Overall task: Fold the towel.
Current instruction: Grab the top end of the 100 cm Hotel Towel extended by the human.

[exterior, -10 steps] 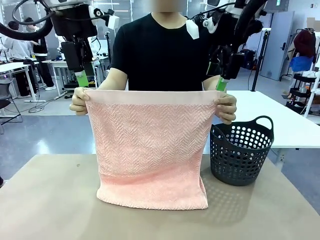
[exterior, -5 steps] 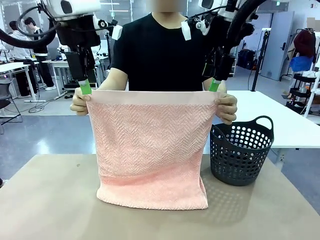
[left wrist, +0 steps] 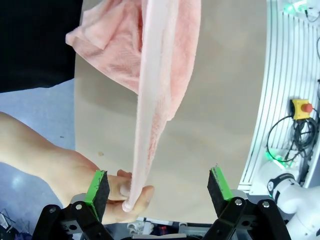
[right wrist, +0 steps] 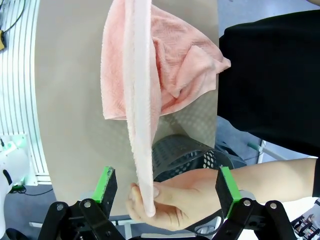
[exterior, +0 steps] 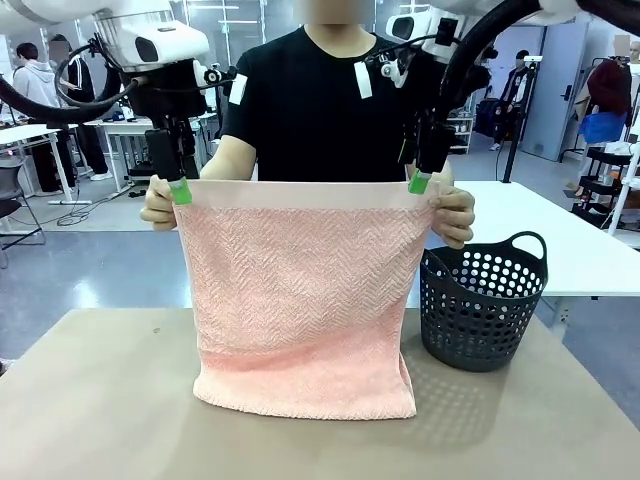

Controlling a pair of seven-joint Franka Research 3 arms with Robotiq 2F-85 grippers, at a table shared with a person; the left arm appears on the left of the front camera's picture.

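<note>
Because the person holds the towel (exterior: 300,300) up by its two top corners, it hangs flat like a curtain, with its bottom edge resting on the table (exterior: 90,400). I think it is held this way so I can take the corners and fold it. My left gripper (left wrist: 158,186) has its fingers spread wide. One top corner sits in the gap between them, closer to one green pad than the other. The person's hand (left wrist: 70,182) pinches that corner right by that pad. My right gripper (right wrist: 167,186) is spread wide too, with the other corner and the person's other hand (right wrist: 175,197) between its fingers. Neither gripper is pinching anything. The hands are what get in my way. If I squeeze now I could pinch fingers, so I think I should aim for the cloth just beside them. A dark basket (exterior: 483,300) stands on the table below my right fingers, close beside the hanging towel. I should not bump it when the corners come down.
</note>
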